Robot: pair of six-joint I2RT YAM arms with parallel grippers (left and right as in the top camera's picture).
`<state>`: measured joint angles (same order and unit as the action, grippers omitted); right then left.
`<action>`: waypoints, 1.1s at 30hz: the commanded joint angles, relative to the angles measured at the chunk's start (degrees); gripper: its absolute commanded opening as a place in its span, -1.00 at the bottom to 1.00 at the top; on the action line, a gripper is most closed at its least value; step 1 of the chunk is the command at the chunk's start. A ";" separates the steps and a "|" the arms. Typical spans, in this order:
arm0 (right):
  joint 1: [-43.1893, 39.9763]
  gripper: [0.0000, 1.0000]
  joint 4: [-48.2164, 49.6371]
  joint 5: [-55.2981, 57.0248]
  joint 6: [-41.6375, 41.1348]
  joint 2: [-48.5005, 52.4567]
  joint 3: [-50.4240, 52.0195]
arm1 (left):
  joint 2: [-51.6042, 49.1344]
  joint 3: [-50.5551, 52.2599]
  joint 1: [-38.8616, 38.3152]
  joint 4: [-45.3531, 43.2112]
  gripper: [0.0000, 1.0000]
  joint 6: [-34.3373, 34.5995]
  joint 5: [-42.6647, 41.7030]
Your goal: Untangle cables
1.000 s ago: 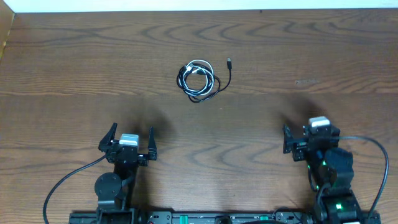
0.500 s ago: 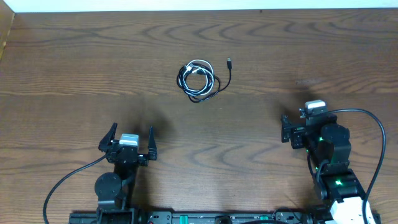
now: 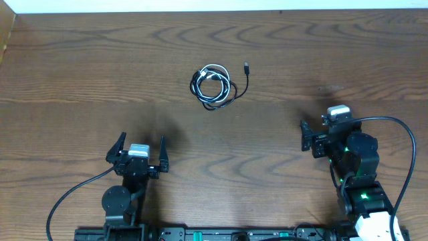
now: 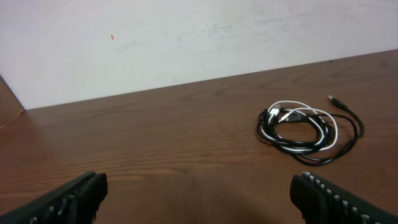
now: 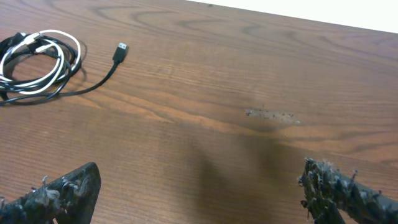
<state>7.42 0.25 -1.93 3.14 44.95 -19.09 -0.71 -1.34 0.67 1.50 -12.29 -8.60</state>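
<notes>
Overhead, the black cable (image 3: 247,82) and white cable (image 3: 212,68) lie coiled together far across the table (image 3: 80,80), well apart from your left gripper (image 3: 141,142) and right gripper (image 5: 198,169), both spread and empty, so reach for the loose black plug end (image 3: 246,67) first.

A thin black cord (image 4: 297,149) and a thin white cord (image 3: 212,67) sit at twelve o'clock on the dark brown wooden table (image 3: 80,67), whose wavy grain shows darker streaks and a pale scuffed patch (image 5: 270,114) at two o'clock.
</notes>
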 commanded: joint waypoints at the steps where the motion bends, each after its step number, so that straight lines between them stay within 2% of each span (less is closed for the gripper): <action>1: 0.17 0.99 -0.04 -0.61 -1.01 -0.04 -1.27 | 0.04 1.11 0.24 1.84 0.98 -0.74 0.31; 19: 0.17 0.99 2.08 -0.59 -2.89 -0.04 -1.27 | 0.04 1.11 0.24 1.79 0.98 -0.74 0.26; 25: 0.17 0.98 2.10 -0.55 -2.82 -0.04 -1.27 | 0.04 0.59 0.24 2.23 0.98 7.56 -0.35; 33: 0.17 0.99 1.11 2.03 -2.64 2.36 -2.93 | -4.98 -4.33 0.24 6.80 0.98 8.46 -0.31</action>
<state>7.42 1.87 -1.28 1.02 46.09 -19.49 -2.74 -3.62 0.67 6.87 -5.48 -8.49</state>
